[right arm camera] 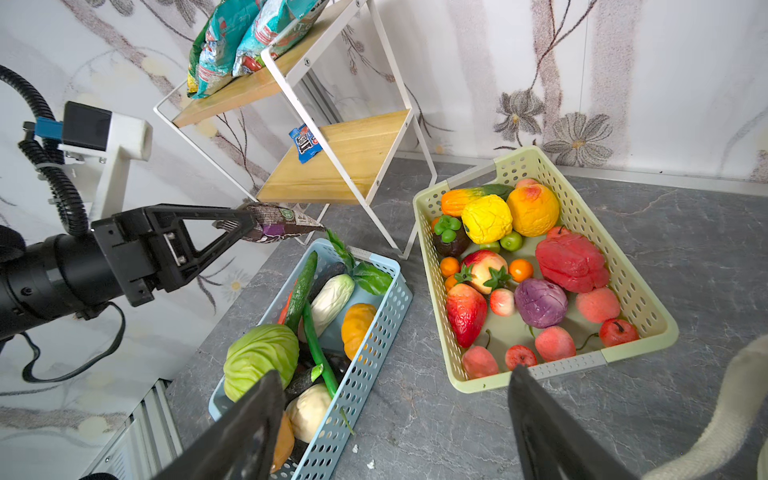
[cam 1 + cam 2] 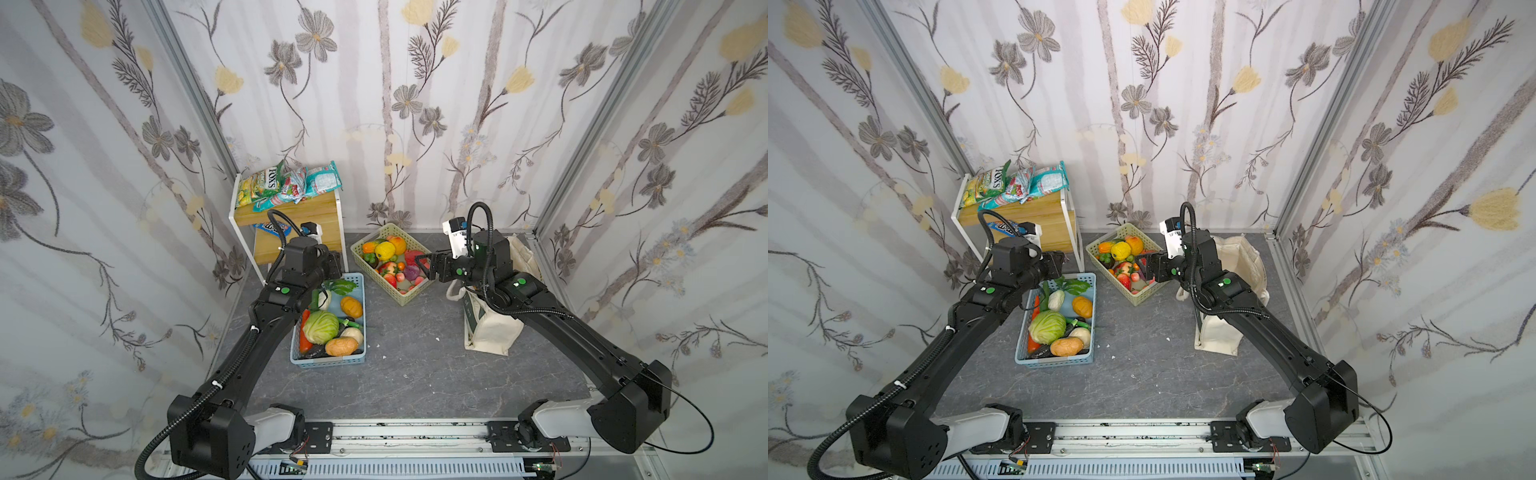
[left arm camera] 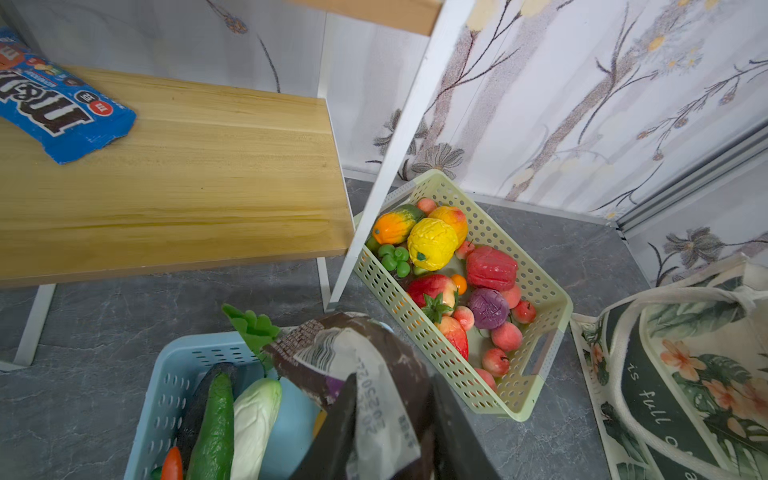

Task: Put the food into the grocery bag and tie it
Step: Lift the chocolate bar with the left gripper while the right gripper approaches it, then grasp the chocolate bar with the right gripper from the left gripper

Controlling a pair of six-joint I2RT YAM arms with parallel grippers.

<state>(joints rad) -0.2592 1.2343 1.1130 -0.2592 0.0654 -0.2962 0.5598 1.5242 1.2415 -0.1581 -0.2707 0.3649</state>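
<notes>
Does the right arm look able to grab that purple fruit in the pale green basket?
Probably yes. The right gripper hangs open and empty close by the basket, and the purple fruit lies uncovered on top, with small peaches and a big red piece beside it and nothing between it and the gripper.
</notes>
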